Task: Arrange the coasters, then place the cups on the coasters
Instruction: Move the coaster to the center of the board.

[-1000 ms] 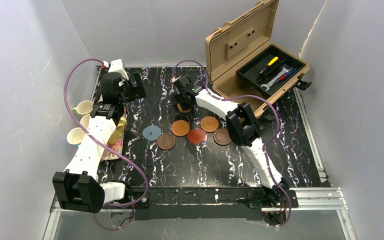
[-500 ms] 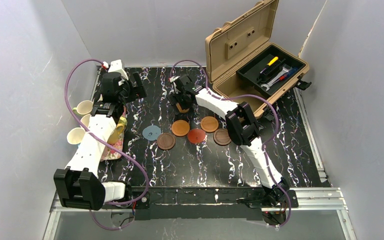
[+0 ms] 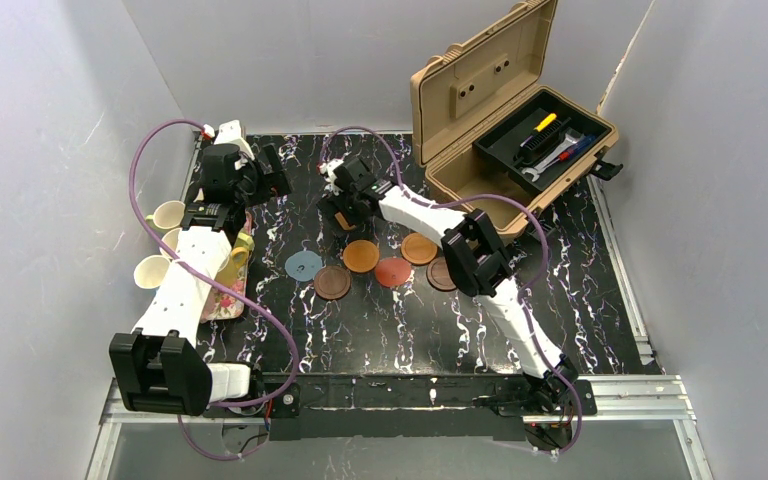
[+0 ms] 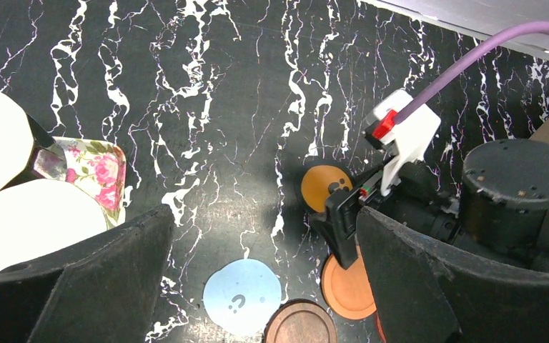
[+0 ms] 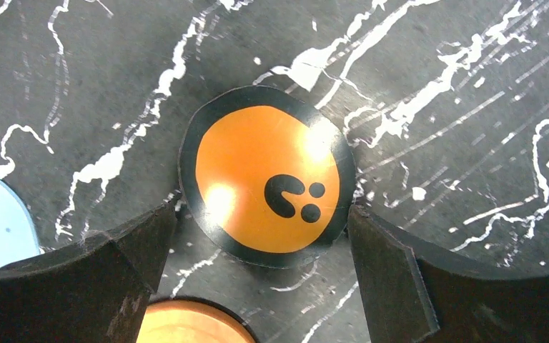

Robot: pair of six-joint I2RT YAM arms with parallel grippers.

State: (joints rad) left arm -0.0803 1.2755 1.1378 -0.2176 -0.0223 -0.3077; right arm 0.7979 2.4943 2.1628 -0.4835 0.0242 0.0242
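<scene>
The black marbled desk point(image 3: 410, 330) is ringed by grey walls point(image 3: 290, 60). The orange coaster point(image 5: 264, 175) is straddled flat on it by the wide-open right claw point(image 5: 257, 214); the left claw point(image 4: 264, 221) is held open too, near the cups point(image 3: 168, 215).

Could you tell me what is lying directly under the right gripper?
An orange coaster with a dark mark lies flat on the table, between the open fingers of the right gripper. From above, the gripper covers it.
</scene>
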